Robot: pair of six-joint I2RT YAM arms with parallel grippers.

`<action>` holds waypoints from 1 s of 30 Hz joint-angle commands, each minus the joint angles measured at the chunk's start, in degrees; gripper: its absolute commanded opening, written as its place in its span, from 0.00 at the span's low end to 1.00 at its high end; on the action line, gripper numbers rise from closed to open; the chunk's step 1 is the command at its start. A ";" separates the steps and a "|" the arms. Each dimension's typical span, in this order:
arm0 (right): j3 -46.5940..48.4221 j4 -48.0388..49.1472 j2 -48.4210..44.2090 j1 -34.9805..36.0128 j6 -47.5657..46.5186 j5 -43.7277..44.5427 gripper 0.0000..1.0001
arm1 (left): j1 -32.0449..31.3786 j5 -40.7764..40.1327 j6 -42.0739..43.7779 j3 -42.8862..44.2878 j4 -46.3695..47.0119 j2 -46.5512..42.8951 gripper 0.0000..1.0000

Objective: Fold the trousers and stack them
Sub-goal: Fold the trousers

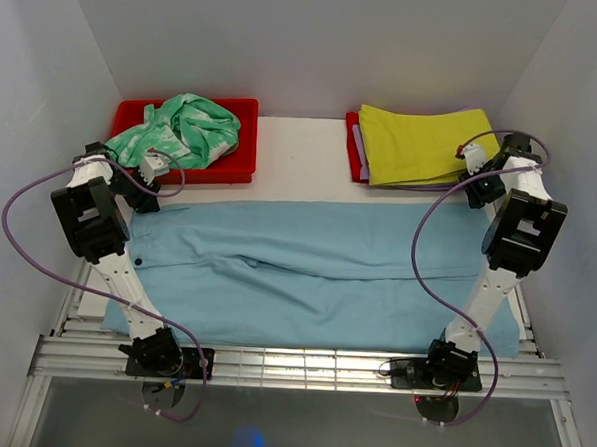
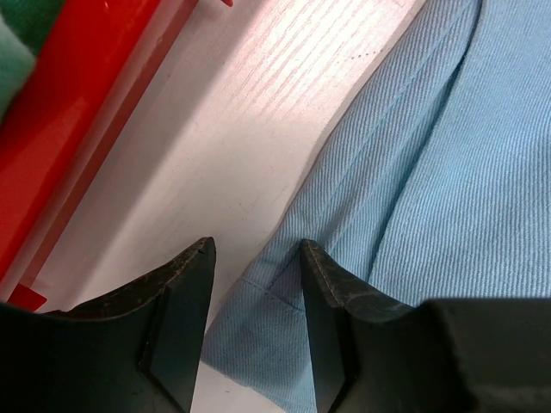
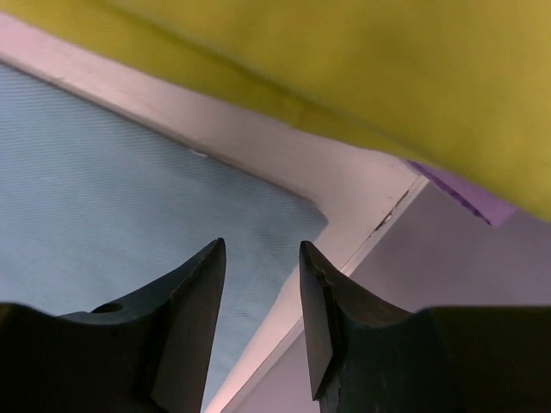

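Note:
The light sky-blue trousers (image 1: 316, 270) lie spread flat across the table, waist to the left and leg ends to the right. My left gripper (image 1: 147, 196) is low at the far-left waist corner. In the left wrist view it (image 2: 256, 258) is open, with the trousers' corner (image 2: 430, 172) lying between its fingers, not pinched. My right gripper (image 1: 477, 195) is low at the far-right leg-end corner. In the right wrist view it (image 3: 261, 258) is open over the edge of the trousers (image 3: 129, 189) and bare table.
A red tray (image 1: 246, 111) at the back left holds a mint-green-and-white garment (image 1: 183, 127). A stack at the back right holds a folded yellow-green cloth (image 1: 423, 145) over purple and red ones. White walls enclose the table.

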 commanded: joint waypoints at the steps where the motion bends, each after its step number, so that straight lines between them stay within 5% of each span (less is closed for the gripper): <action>1: 3.27 6.00 1.28 -1.24 5.17 0.62 0.46 | 0.32 1.06 0.57 -1.13 -1.28 -4.47 0.55; 23: 7.75 4.96 14.10 -4.06 14.84 -7.11 0.45 | 0.41 -0.43 -0.84 -1.39 -1.99 -5.08 0.56; 30: 6.70 2.40 11.39 -4.76 16.33 -8.69 0.47 | 0.67 0.54 -2.25 0.10 -2.07 -5.44 0.56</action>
